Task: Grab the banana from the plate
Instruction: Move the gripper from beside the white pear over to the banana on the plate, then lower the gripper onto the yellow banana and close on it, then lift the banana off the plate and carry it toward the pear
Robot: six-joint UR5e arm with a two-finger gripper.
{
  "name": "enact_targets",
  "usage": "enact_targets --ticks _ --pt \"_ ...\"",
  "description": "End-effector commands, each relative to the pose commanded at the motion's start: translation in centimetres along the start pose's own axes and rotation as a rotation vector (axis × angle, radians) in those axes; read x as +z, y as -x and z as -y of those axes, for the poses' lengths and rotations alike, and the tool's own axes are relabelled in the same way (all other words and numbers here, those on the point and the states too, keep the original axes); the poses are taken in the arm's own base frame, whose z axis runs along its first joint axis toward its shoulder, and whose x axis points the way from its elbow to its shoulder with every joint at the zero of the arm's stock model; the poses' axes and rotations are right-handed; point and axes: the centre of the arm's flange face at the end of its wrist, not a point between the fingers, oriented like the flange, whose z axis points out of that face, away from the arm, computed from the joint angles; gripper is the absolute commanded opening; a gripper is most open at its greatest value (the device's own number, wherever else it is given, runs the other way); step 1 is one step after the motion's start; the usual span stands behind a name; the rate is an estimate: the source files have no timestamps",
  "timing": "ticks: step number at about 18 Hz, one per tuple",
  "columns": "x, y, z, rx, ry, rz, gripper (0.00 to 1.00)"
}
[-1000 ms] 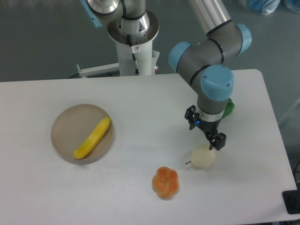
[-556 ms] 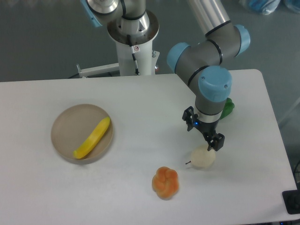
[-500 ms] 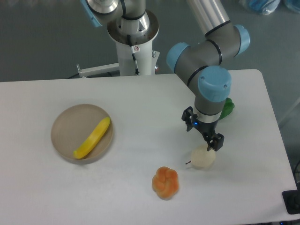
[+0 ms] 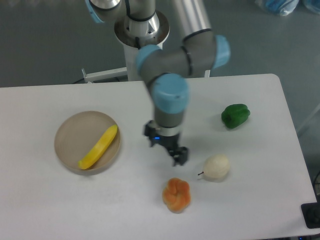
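gripper [image 4: 165,144]: fingers spread apart, holding nothing, above bare table [image 4: 135,200] between plate and pear | banana [image 4: 98,147]: lying diagonally on plate [image 4: 69,131], toward its right side, well left of gripper | orange fruit [image 4: 176,194]: just below gripper | pale pear [image 4: 216,167]: right of gripper | green pepper [image 4: 235,115]: far right

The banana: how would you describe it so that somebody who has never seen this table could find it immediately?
Look at the left part of the white table, where a round beige plate sits alone. The banana lies in the right half of the plate, running diagonally. It is the only long, slim, bright yellow thing; the orange fruit, cream pear and green pepper are rounder and sit farther right.
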Motion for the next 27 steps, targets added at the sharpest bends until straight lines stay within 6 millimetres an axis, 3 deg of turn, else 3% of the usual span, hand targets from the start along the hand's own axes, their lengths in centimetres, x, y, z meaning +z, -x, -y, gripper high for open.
enact_targets --ticks 2,5,11,16,18,20,23,24,27 --pt "1.7 -3.1 1.6 -0.024 0.017 -0.022 1.0" --pt "3.7 -5.1 3.1 -0.072 0.022 -0.031 1.0" --pt "8.1 -7.1 5.8 -0.192 0.002 -0.016 1.0" --pt "9.1 -7.5 6.7 -0.23 -0.029 0.004 0.97" --pt "9.1 -7.6 6.7 -0.234 -0.029 0.004 0.81" --pt "9.1 -7.5 6.7 -0.254 -0.029 0.004 0.58" --pt "8.7 -7.5 6.7 -0.263 -0.034 0.007 0.08" --pt "8.4 -7.5 6.7 -0.263 -0.038 0.009 0.0" --pt "6.4 -7.2 6.7 -0.258 -0.064 0.026 0.0"
